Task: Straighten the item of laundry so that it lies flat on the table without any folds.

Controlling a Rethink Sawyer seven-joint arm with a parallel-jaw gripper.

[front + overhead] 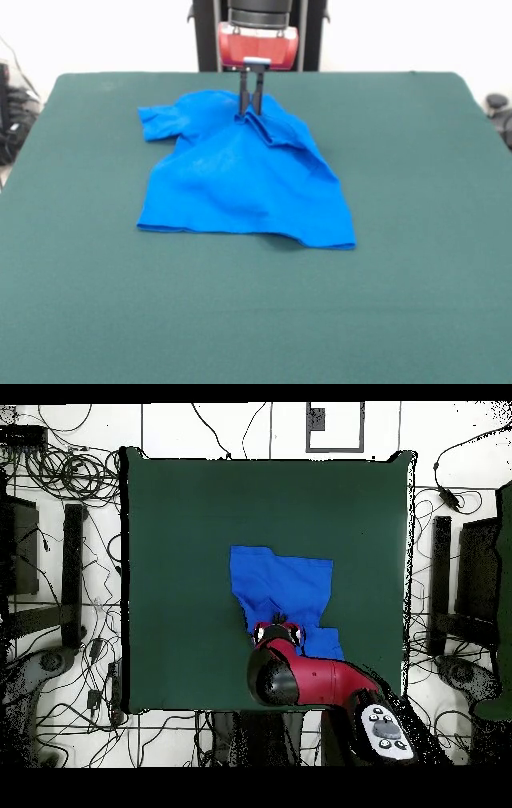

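The item of laundry [240,180], a small bright blue T-shirt, lies rumpled on the dark green table [416,176], a little left of the middle and towards the far side. One sleeve [160,120] sticks out at the left. A raised fold runs from my fingertips down to the right. My gripper [252,114] comes down a little in front of the shirt's far edge, its two black fingers close together with blue fabric pinched between them. In the overhead view the shirt [285,584] spreads away from the red arm [310,679], which covers part of it and most of the gripper.
Green table surface [180,534] surrounds the shirt on all sides. Off the table, tangled cables [70,474] and dark equipment [475,574] stand on the floor along both long sides.
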